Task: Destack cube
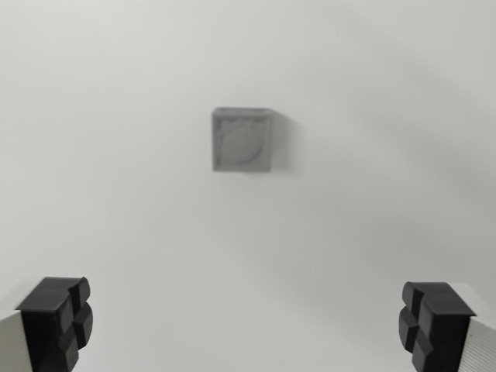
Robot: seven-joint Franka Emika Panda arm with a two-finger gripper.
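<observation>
While the gripper (246,325) hangs above a plain white surface (116,194), its jaws stand wide apart with nothing between them, one black fingertip (58,322) at about seven o'clock in the wrist view and the other at about five o'clock. The grey cube (242,139) lies well apart from both, just above the centre toward twelve o'clock, looking blurred. A soft shadow falls on its three o'clock side. Whether it is one block or a stack seen from above, I cannot tell.
</observation>
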